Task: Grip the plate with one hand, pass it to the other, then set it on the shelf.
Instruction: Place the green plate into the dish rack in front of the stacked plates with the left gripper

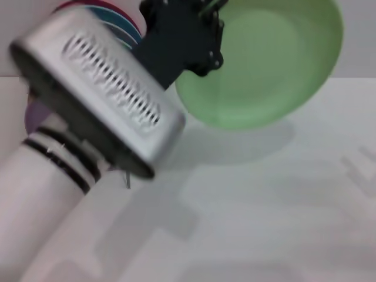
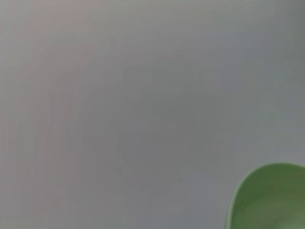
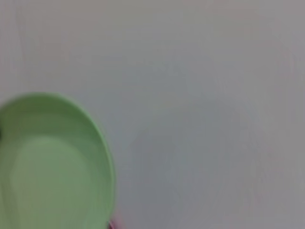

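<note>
You are looking at the plate [image 1: 264, 64] being carried in the air above the far edge of the worktop [image 1: 264, 205], tilted so its hollow face is turning toward the head camera, with its shadow falling on the pale surface below it. The left hand [image 1: 197, 41] is clamped on the plate's rim at the side nearest the far left corner, its black body covering that part of the rim, so the fingertips themselves are hard to make out. The plate is lying to the right of that hand, stretching toward the far right corner, and its free rim is the part facing the right side, now that the right hand has let go of it. The right hand is not showing in the head view at all; its wrist camera is seeing the plate [image 3: 52, 167] close by at one edge of its picture, so that arm appears near, but you cannot tell whether its fingers are apart or together. The left wrist camera is catching only a sliver of the plate [image 2: 271, 200]. Only a bit of the shelf is visible, just below the left arm. Some coloured plates [image 1: 114, 14] are peeking out behind the left arm, mostly hidden.
</note>
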You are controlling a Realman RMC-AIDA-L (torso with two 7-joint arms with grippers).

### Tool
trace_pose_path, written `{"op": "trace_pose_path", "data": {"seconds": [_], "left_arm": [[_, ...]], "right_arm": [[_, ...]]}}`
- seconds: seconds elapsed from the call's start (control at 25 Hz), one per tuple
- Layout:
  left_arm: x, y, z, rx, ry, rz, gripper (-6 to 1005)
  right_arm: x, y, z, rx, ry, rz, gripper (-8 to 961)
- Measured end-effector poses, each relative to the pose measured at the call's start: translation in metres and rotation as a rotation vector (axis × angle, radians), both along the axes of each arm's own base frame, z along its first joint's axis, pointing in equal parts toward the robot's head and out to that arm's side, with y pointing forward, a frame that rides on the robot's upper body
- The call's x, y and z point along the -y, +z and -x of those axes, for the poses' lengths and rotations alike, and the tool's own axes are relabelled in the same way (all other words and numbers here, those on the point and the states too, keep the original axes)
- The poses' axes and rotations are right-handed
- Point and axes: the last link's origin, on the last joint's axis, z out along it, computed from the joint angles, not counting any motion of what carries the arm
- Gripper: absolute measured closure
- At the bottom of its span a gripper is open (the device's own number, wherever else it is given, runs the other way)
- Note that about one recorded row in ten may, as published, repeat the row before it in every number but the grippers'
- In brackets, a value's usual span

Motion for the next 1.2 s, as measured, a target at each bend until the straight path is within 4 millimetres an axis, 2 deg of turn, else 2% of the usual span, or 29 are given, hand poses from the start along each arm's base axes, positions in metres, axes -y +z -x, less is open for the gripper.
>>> {"op": "trace_pose_path", "data": {"seconds": [0.08, 0.36, 0.4, 0.44, 0.52, 0.56, 0.72, 0.84, 0.92, 1.04, 1.2], "left_arm": [[0.009, 0.002, 0.003, 0.053, -0.059, -0.065, 954], [0.014, 0.003, 0.008, 0.081, -0.092, -0.100, 957], [0.022, 0.006, 0.055, 0.203, -0.234, -0.173, 957], [0.014, 0.011, 0.081, 0.246, -0.228, -0.217, 957], [0.014, 0.011, 0.081, 0.246, -0.228, -0.217, 958], [0.003, 0.014, 0.110, 0.240, -0.235, -0.282, 958], [-0.006, 0.018, 0.148, 0.196, -0.334, -0.291, 958], [-0.007, 0.022, 0.154, 0.213, -0.337, -0.284, 958], [-0.006, 0.029, 0.166, 0.226, -0.322, -0.277, 958], [-0.005, 0.031, 0.171, 0.212, -0.316, -0.279, 958], [-0.004, 0.036, 0.188, 0.160, -0.273, -0.279, 958]], "right_arm": [[-0.001, -0.001, 0.000, -0.002, -0.003, 0.001, 374], [-0.002, -0.003, -0.001, -0.005, -0.003, 0.012, 375], [-0.002, -0.003, 0.000, -0.003, 0.000, 0.014, 375], [-0.002, -0.004, 0.000, -0.001, 0.004, 0.015, 375], [-0.002, -0.005, 0.001, 0.006, 0.011, 0.018, 375], [-0.002, -0.006, 0.001, 0.009, 0.014, 0.020, 375], [-0.002, -0.009, 0.005, 0.013, 0.041, 0.039, 374], [-0.001, -0.010, 0.007, 0.008, 0.052, 0.044, 374], [-0.001, -0.010, 0.007, 0.008, 0.054, 0.045, 374], [-0.001, -0.010, 0.008, 0.006, 0.060, 0.047, 375], [-0.001, -0.011, 0.009, 0.005, 0.067, 0.051, 375]]}}
